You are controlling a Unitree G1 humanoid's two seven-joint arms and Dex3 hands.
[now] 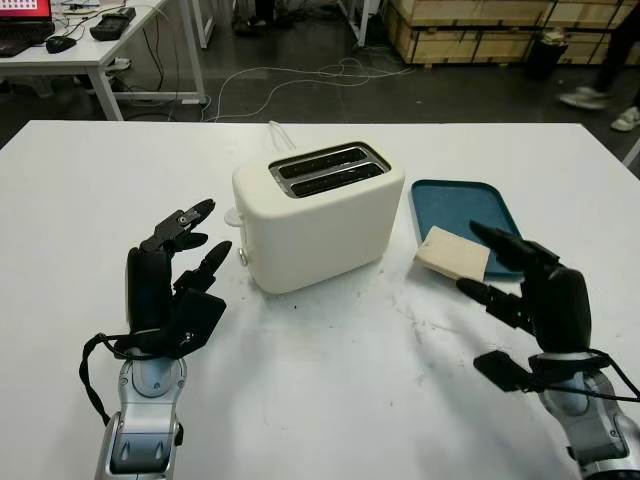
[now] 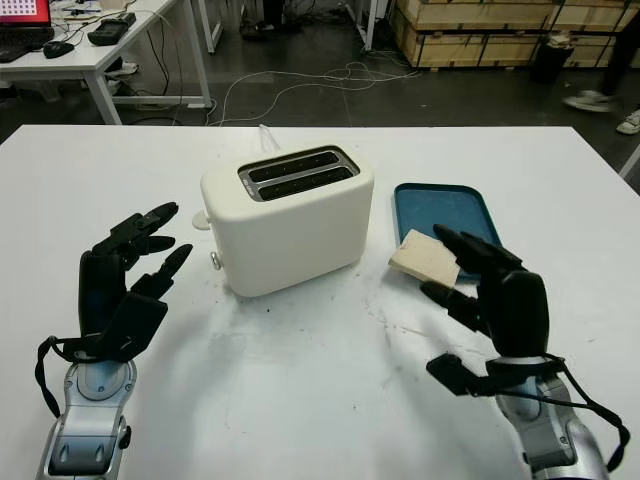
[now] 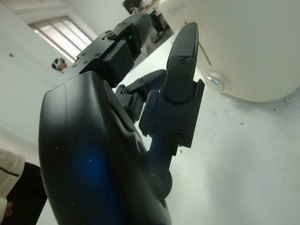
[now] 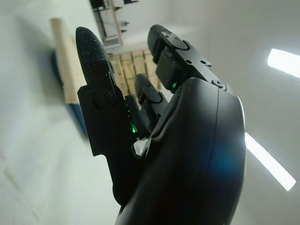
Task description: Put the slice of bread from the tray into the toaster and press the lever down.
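A cream two-slot toaster (image 1: 315,215) stands in the middle of the white table, both slots empty, its small lever knob (image 1: 232,215) on the left end. To its right lies a blue tray (image 1: 466,206). A pale slice of bread (image 1: 453,253) rests on the tray's near-left edge, partly over the table. My right hand (image 1: 515,275) is open just right of and in front of the bread, fingertips a little short of it. My left hand (image 1: 185,255) is open above the table, left of the toaster.
The white table (image 1: 330,380) has bare room in front of the toaster. A white cord (image 1: 277,133) runs from behind the toaster toward the far edge. Beyond the table are a desk, floor cables and wooden crates.
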